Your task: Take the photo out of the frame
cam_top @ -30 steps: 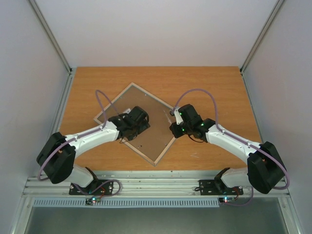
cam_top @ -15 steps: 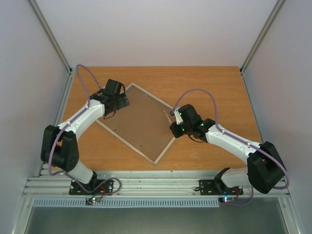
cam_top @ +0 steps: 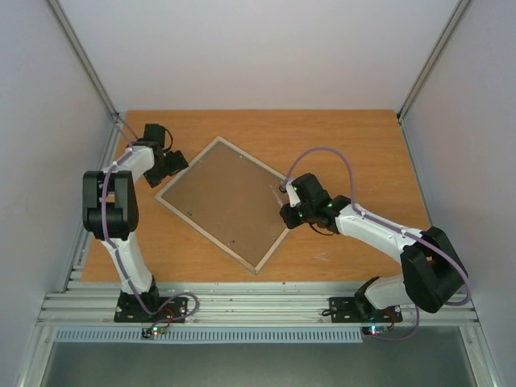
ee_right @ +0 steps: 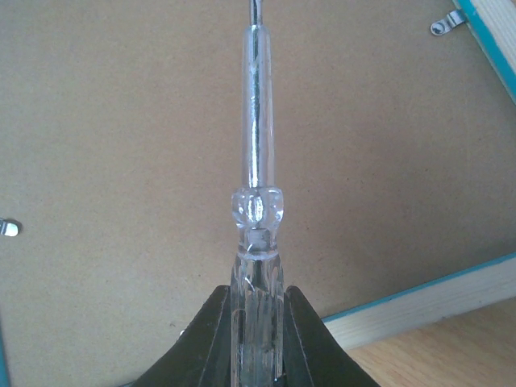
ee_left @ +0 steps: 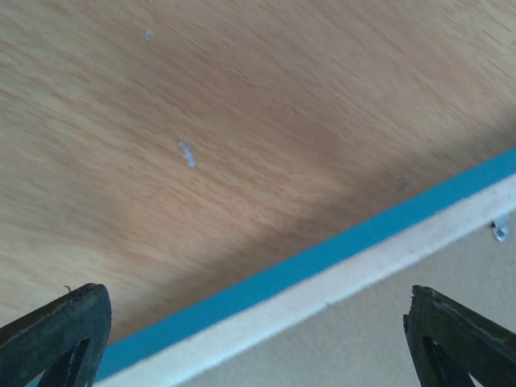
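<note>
Withdrawal: left jaws, wide and empty, now at frame's (cam_top: 207, 235) upper-left edge; right jaws clamp screwdriver (ee_right: 256, 121) over fitted backing (cam_top: 222, 201), free to work clips (ee_right: 446, 24).

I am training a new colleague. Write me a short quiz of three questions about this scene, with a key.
1. True or false: the thin turquoise-blue rectangular frame lies back side up.
2. What does the right gripper hold? A) a clear plastic-handled screwdriver B) a paper photo C) nothing
3. Is the left gripper open or shut?
Key: 1 true; 2 A; 3 open.
</note>
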You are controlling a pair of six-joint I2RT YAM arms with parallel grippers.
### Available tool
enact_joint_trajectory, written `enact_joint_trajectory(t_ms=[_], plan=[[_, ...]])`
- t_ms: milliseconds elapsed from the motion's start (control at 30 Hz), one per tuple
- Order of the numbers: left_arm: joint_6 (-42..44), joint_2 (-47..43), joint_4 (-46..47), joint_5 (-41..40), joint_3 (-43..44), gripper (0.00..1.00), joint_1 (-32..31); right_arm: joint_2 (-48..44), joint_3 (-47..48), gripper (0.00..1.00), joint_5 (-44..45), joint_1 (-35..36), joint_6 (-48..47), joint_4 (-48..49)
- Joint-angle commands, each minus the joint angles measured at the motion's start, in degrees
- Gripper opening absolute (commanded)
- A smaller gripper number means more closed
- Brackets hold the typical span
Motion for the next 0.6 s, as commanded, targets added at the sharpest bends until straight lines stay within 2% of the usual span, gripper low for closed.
enact_joint_trajectory(t_ms=[0, 200, 567], plan=[[0.5, 2.8, 1.7, 6.5, 2.9, 0.99, 3.2, 0.8, 0.3, 0.01, -0.1, -0.3, -0.6, 1.1], [-1.1, 3.8, 1.4, 9.5, 0.8, 0.99, 4.2, 1.1, 0.3, 0.01, -0.1, -0.3, -0.6, 1.2], [-4.5, -1.3, 2.4, 12.9, -7.1, 0.99, 4.2, 0.8, 0.5, 0.01, -0.7, -0.3, -0.5, 0.7]])
